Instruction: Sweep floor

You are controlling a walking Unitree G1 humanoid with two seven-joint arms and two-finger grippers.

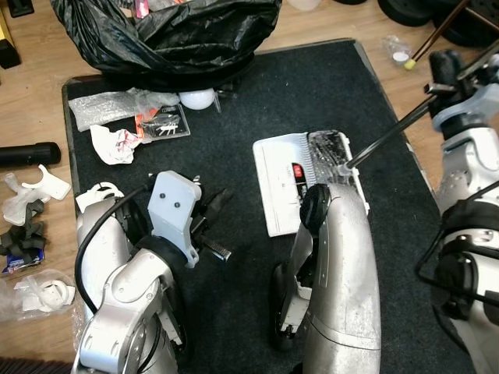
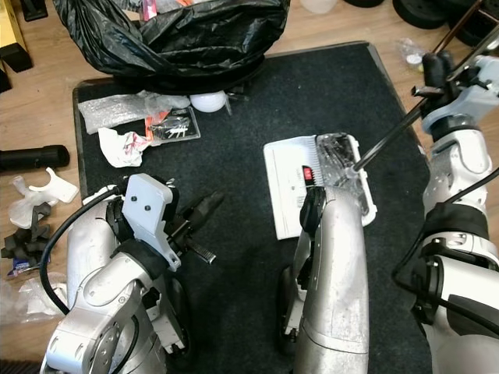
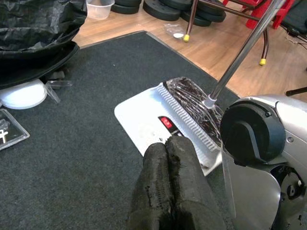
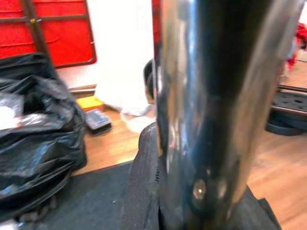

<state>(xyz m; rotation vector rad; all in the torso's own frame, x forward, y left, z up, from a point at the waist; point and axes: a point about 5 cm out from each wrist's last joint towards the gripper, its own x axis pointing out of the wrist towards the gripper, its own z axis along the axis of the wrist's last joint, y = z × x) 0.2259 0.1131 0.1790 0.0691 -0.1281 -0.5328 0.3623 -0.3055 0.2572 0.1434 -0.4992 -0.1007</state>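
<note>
Right gripper [image 1: 443,74] is clamped on the broom handle [image 1: 390,132] up at 2 o'clock, left gripper [image 3: 169,184] is closed on nothing, so honestly the broom head [image 1: 331,152] could shove the white dustpan [image 1: 279,183] across the mat [image 1: 312,86] and scatter stuff.

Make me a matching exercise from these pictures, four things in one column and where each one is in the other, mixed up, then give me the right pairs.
Things
1. broom head
2. black rubbish bag
3. crumpled paper
4. right gripper

Places
A. at the mat's far edge
B. on the white dustpan
C. shut on the broom's metal pole
D. on the dark mat, near its left edge

Pairs: 1-B, 2-A, 3-D, 4-C
</note>
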